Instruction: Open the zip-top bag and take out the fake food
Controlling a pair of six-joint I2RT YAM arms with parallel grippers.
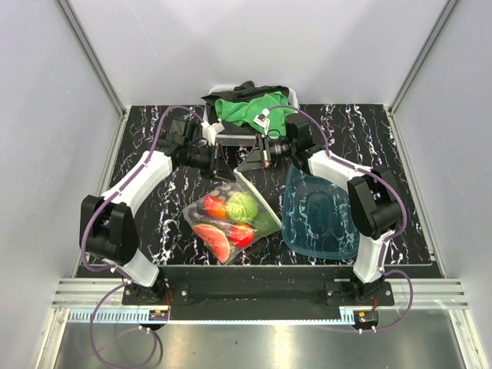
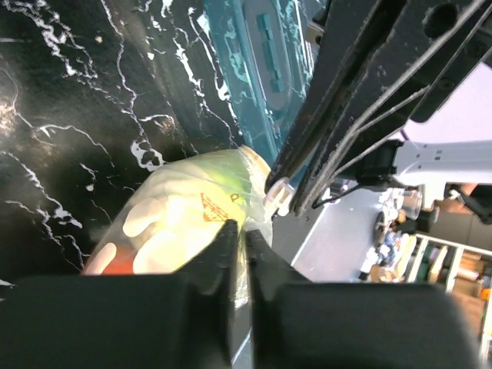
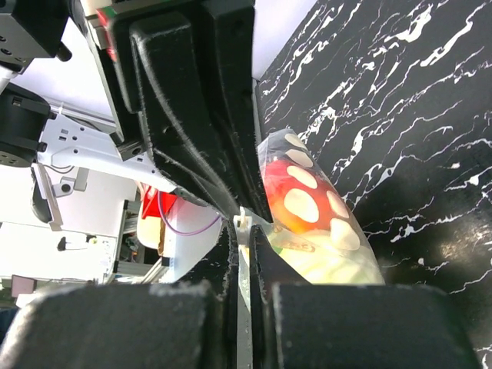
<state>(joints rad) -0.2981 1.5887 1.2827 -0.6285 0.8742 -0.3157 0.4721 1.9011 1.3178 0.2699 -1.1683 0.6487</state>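
The zip-top bag (image 1: 231, 219) lies on the black marbled table with its far corner lifted between both grippers. Inside it is the fake food: a green leafy ball (image 1: 244, 206), a red round fruit (image 1: 215, 206) and a watermelon slice (image 1: 211, 238). My left gripper (image 1: 224, 167) is shut on the bag's thin plastic lip (image 2: 247, 207), as the left wrist view shows. My right gripper (image 1: 250, 163) faces it, shut on the zip strip beside the white slider (image 3: 244, 223). The red fruit (image 3: 296, 196) shows through the dotted film in the right wrist view.
A translucent teal tub (image 1: 319, 215) lies right of the bag, under the right arm. A dark bin with a green cloth (image 1: 254, 108) stands at the back edge, just behind the grippers. Grey walls close in the table on three sides.
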